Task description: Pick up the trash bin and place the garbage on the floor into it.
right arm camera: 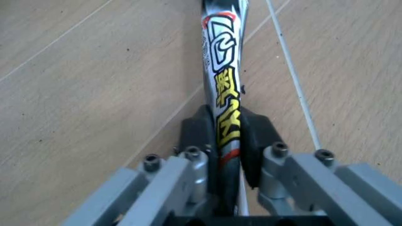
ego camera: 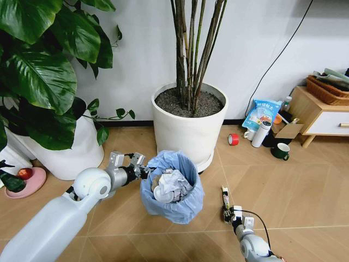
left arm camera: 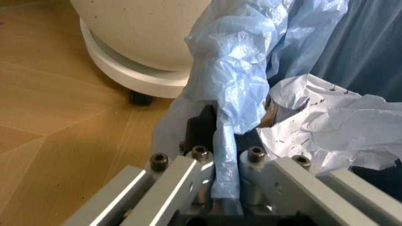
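On floor (ego camera: pixel 305 180) | right gripper (right arm camera: pixel 225 141) fingers clamp wrapper stick (right arm camera: pixel 223 70) | left gripper (left arm camera: pixel 217 162) pinches trash bin (ego camera: pixel 182 210) rim

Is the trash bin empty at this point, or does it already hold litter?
Holds litter: crumpled white paper lies inside the trash bin, whose rim the left gripper clamps.

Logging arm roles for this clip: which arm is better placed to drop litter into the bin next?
Right: its tool grips the wrapper stick beside the trash bin; the left tool is occupied clamping the bin's rim.

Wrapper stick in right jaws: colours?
Silver wrapper stick with yellow characters, red outlines; right wrist view shows it best.
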`<state>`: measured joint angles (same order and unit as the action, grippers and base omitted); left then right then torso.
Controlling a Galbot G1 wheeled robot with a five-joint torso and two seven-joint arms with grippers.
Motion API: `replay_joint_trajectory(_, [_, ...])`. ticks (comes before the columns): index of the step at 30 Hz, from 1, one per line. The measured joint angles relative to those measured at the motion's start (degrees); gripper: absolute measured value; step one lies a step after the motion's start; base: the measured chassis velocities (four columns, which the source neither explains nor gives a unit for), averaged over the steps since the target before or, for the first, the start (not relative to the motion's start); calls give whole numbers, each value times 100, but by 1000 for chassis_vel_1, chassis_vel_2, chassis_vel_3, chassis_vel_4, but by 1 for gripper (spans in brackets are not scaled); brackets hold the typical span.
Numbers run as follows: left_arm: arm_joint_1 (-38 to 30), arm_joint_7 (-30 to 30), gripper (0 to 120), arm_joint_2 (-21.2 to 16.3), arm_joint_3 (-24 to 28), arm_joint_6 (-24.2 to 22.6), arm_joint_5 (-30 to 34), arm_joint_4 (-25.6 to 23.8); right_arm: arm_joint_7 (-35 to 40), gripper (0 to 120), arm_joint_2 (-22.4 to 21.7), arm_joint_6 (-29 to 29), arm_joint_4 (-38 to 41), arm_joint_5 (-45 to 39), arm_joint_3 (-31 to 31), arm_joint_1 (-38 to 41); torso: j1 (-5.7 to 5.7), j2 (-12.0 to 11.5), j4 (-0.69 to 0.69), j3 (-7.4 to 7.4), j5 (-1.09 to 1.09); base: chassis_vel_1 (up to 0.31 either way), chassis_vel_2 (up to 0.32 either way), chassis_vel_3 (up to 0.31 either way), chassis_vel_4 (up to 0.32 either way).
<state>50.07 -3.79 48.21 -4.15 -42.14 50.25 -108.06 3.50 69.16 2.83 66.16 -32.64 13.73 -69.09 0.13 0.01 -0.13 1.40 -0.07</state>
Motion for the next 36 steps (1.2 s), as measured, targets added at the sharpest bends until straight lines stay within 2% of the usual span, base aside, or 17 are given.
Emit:
replay_joint_trajectory(4, [2,-7,0,-4,7,0,-5,2,20,1,17,-39,30,-1,22,-29,0,0,0,0,-2,0,0,0,0])
replay_joint_trajectory(9, [4,-8,0,-2,8,0,-9,3,66,1,33,-51,179,-1,118,-108,1,-1,1,1,3,0,0,0,0])
replay_joint_trajectory(10, [4,-7,0,-6,8,0,-8,3,126,1,8,-52,403,0,225,-192,2,-2,-2,3,7,0,0,0,0])
replay_joint_trajectory(13, [1,-7,0,-20,8,0,-7,3,262,1,-223,-32,1220,-42,567,-442,2,-2,0,2,-8,0,0,0,0])
replay_joint_trajectory(14, [1,-7,0,-20,8,0,-7,3,262,1,-223,-32,1220,-42,567,-442,2,-2,0,2,-8,0,0,0,0])
replay_joint_trajectory(16, [1,-7,0,-18,25,0,-7,2,339,1,-403,-13,1790,-57,784,-616,2,-2,-3,2,0,0,0,0,0])
replay_joint_trajectory(18, [1,-6,0,-17,36,0,-7,3,368,1,-479,-17,2053,-47,879,-674,2,-2,-3,1,-3,0,0,0,0])
replay_joint_trajectory(19, [7,1,0,1,80,0,-6,10,394,1,-713,-238,2831,186,1096,-788,1,-2,-2,1,-2,0,0,0,0])
replay_joint_trajectory(22, [31,28,0,33,135,0,-6,10,448,1,-1019,-302,3610,215,1152,-812,1,-2,-1,0,-7,0,0,0,0])
replay_joint_trajectory(24, [29,38,0,36,146,0,-5,10,465,1,-1090,-302,3767,210,1149,-807,1,-2,-1,0,-5,0,0,0,0])
replay_joint_trajectory(31, [-176,65,0,41,263,0,114,126,482,1,-1753,-90,5064,-54,1111,-368,0,-2,-1,0,-4,0,0,0,0])
replay_joint_trajectory(36, [-298,66,0,56,386,0,133,153,309,1,-2088,-45,5619,-322,1038,-224,1,-1,-1,0,-4,0,0,0,0])
